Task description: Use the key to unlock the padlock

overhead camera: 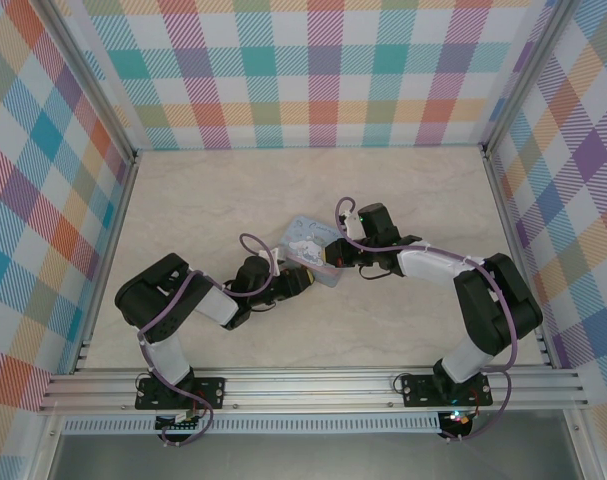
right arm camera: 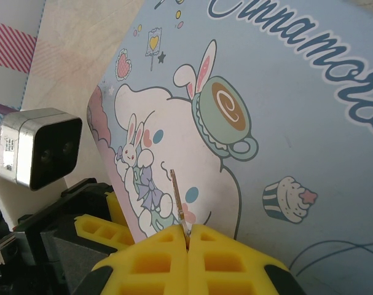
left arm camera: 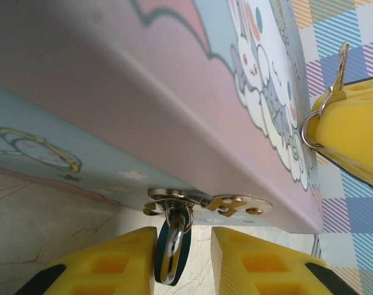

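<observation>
right hand (right arm camera: 187, 238) is clamped on the key (right arm camera: 175, 195) — fingers pressed together w/ the thin blade poking up past the tips, over the lid of the blue tin (right arm camera: 284, 110). in the left wrist view the key (left arm camera: 341, 66) sits top right w/ its ring looped by the yellow pad, well apart from the lock. left hand (left arm camera: 184, 239) is apart, one finger each side of the padlock (left arm camera: 169, 255), which hangs from the hasp (left arm camera: 234, 204) on the tin's front edge, above the table (left arm camera: 45, 227). can't tell if either pad touches it, or which way the keyhole faces.

risks, imo: key is held by a sliver, so any side push at the keyhole could pivot it or pop it out of the grip. padlock hangs free — if the left hand doesn't pinch it first, it'll prob swing away from the blade. tin looks light, so a hard push could shift the whole thing.
</observation>
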You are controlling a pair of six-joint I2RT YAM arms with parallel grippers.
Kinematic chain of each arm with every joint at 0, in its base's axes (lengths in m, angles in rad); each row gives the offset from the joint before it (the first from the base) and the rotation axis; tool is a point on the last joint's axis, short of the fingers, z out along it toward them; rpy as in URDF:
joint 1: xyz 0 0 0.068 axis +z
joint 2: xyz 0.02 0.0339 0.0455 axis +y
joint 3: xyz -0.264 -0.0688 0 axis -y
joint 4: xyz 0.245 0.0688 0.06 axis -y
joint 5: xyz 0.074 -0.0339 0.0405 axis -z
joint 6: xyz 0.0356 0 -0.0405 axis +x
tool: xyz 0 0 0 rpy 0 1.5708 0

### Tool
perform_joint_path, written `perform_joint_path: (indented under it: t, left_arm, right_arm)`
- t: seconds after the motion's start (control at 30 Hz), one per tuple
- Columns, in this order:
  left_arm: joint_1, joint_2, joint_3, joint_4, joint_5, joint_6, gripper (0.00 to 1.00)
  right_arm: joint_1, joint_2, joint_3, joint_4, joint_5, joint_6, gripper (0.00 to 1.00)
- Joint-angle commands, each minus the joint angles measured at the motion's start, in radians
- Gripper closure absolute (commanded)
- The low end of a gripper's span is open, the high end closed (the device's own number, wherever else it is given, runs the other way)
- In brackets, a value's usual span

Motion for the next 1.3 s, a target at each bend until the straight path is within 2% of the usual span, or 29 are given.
perform_joint_path:
  t: [0.0, 0.37, 0.97, 1.27]
  left_arm:
    - [-0.013, 0.015, 0.020, 0.012, -0.013, -0.012, 0.71]
    - [-0.016, 0.014, 0.009, 0.009, -0.048, -0.031, 0.70]
    - [-0.099, 0.051, -0.017, 0.083, -0.237, -0.096, 0.74]
    - [-0.103, 0.049, -0.023, 0.084, -0.265, -0.104, 0.77]
  right_arm:
    - [0.003, 0.022, -0.002, -0.026, -0.006, -0.001, 0.99]
    - [0.003, 0.032, 0.000, -0.021, -0.010, 0.001, 0.99]
    - [0.003, 0.032, 0.000, -0.009, -0.019, 0.002, 0.99]
    - [0.003, 0.032, 0.003, -0.011, -0.020, 0.002, 0.99]
